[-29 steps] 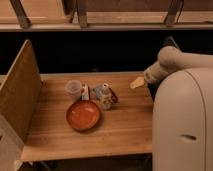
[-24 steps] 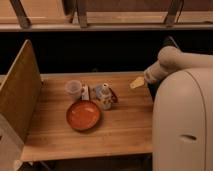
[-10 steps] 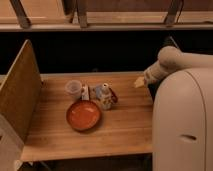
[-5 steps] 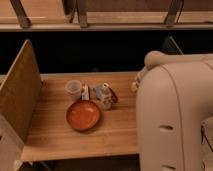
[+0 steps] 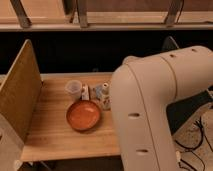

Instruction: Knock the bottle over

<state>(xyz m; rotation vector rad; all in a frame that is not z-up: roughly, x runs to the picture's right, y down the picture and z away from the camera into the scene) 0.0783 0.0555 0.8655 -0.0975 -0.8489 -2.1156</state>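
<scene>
The bottle (image 5: 103, 94), pale with a white cap and blue and red markings, stands upright near the middle of the wooden table (image 5: 50, 130). It sits right at the left edge of my big white arm (image 5: 150, 110). The arm fills the right half of the camera view and covers that side of the table. My gripper is hidden behind the arm and does not show.
A translucent plastic cup (image 5: 73, 89) stands left of the bottle, with a small white object (image 5: 85, 92) between them. An orange-red bowl (image 5: 83, 115) lies in front. A tall wooden board (image 5: 20, 95) walls the table's left side. A dark gap and rails run behind.
My arm has swung left across the view, from the table's right edge to cover its right half, up against the bottle. The bottle, cup and bowl have not moved.
</scene>
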